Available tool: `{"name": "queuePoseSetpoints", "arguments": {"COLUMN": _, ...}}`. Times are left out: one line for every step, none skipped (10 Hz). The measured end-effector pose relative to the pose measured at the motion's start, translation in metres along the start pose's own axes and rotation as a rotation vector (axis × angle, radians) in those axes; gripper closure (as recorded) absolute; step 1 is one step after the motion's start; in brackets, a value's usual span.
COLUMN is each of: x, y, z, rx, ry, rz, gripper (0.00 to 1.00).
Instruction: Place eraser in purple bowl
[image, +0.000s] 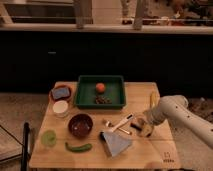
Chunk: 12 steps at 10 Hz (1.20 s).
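Observation:
The purple bowl (80, 125) stands on the wooden table (150, 155), front left of centre, and looks empty. My gripper (141, 125) is low over the table's right side, well to the right of the bowl, on the end of the white arm (175, 112) that comes in from the right. A small tan and dark shape at the gripper's tip (144, 130) looks like the eraser; I cannot tell whether it is held or lying on the table.
A green tray (116, 102) at the back holds an orange ball (100, 87). An orange-rimmed dish (54, 97) with a blue block and a white cup (61, 108) stand left. A grey-blue cloth (115, 142), a white utensil (121, 123), and a green vegetable (78, 147) lie in front.

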Motion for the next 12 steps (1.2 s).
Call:
{"name": "queuePoseSetpoints", "arguments": {"x": 0.003, "y": -0.002, "z": 0.002, "rx": -0.004, "ry": -0.002, "rz": 0.006, "gripper": 0.2}}
{"name": "queuePoseSetpoints", "arguments": {"x": 0.005, "y": -0.004, "z": 0.003, "rx": -0.006, "ry": -0.007, "rz": 0.008, "gripper": 0.2}}
{"name": "queuePoseSetpoints", "arguments": {"x": 0.006, "y": -0.003, "z": 0.004, "rx": -0.015, "ry": -0.005, "rz": 0.009, "gripper": 0.21}}
{"name": "queuePoseSetpoints", "arguments": {"x": 0.005, "y": -0.003, "z": 0.007, "rx": -0.021, "ry": -0.007, "rz": 0.003, "gripper": 0.29}}
{"name": "queuePoseSetpoints", "arguments": {"x": 0.003, "y": -0.002, "z": 0.009, "rx": -0.029, "ry": -0.008, "rz": -0.002, "gripper": 0.39}}
{"name": "queuePoseSetpoints", "arguments": {"x": 0.002, "y": -0.001, "z": 0.011, "rx": -0.032, "ry": -0.009, "rz": -0.003, "gripper": 0.47}}
{"name": "queuePoseSetpoints", "arguments": {"x": 0.003, "y": 0.0, "z": 0.012, "rx": -0.039, "ry": -0.009, "rz": -0.004, "gripper": 0.61}}
{"name": "queuePoseSetpoints", "arguments": {"x": 0.002, "y": 0.001, "z": 0.013, "rx": -0.04, "ry": -0.01, "rz": -0.004, "gripper": 0.69}}
{"name": "queuePoseSetpoints", "arguments": {"x": 0.002, "y": 0.001, "z": 0.013, "rx": -0.041, "ry": -0.011, "rz": -0.007, "gripper": 0.77}}
{"name": "queuePoseSetpoints", "arguments": {"x": 0.002, "y": 0.001, "z": 0.013, "rx": -0.044, "ry": -0.013, "rz": -0.014, "gripper": 0.89}}
{"name": "queuePoseSetpoints", "arguments": {"x": 0.003, "y": 0.003, "z": 0.011, "rx": -0.048, "ry": -0.012, "rz": -0.028, "gripper": 0.97}}
{"name": "queuePoseSetpoints", "arguments": {"x": 0.002, "y": 0.004, "z": 0.005, "rx": -0.046, "ry": -0.015, "rz": -0.058, "gripper": 1.0}}
